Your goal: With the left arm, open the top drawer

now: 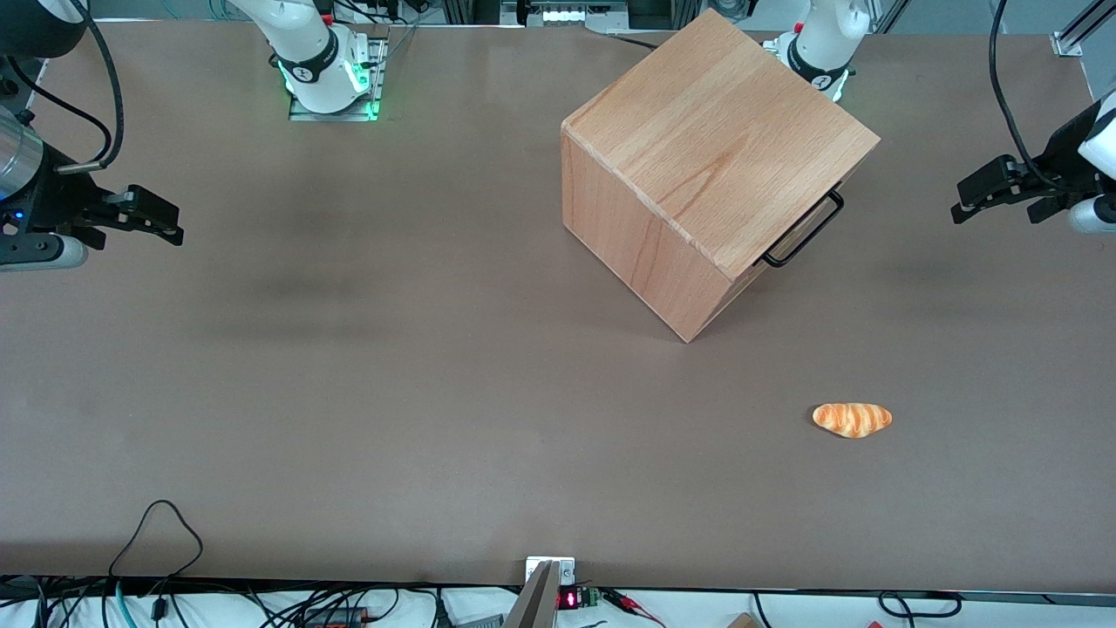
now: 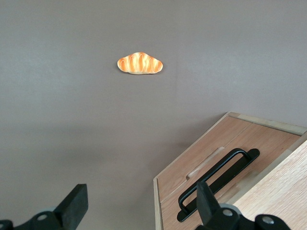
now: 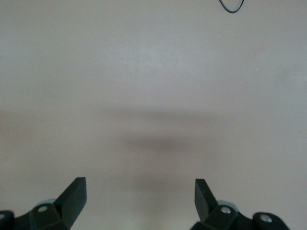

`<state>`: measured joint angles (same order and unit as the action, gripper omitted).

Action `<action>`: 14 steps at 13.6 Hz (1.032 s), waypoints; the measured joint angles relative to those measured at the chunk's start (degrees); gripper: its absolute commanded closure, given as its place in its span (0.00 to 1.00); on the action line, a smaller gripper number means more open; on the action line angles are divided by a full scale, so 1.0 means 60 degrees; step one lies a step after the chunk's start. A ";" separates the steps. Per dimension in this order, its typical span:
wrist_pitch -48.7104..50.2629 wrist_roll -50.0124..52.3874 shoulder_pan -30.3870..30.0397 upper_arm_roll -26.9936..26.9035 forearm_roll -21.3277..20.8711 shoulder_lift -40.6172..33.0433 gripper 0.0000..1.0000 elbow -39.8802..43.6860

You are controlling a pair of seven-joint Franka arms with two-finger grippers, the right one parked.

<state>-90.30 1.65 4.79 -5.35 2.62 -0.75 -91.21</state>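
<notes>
A beech cabinet (image 1: 715, 166) stands on the brown table, turned at an angle. Its top drawer (image 2: 249, 178) sits flush with the cabinet front. The drawer's thin black bar handle (image 1: 806, 228) (image 2: 211, 171) sticks out just under the cabinet's top, toward the working arm's end of the table. The left arm's gripper (image 1: 963, 201) (image 2: 140, 191) hovers in front of the drawer, well apart from the handle. It is open, with nothing between its fingers.
A small orange bread roll (image 1: 852, 419) (image 2: 140, 63) lies on the table, nearer to the front camera than the cabinet. Below the handle, a second front panel with a carved finger groove (image 2: 205, 163) shows. Cables run along the table's near edge (image 1: 157, 523).
</notes>
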 measured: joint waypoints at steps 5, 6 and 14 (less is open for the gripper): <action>0.0012 -0.0002 0.0014 0.0056 -0.0379 0.0000 0.00 0.0000; 0.0031 -0.0002 0.0021 0.0102 -0.0456 0.0000 0.00 0.0000; -0.0158 -0.0019 0.0054 0.0178 -0.0409 0.0454 0.00 -0.0180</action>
<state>-91.25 1.53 5.11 -4.29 0.16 1.97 -92.29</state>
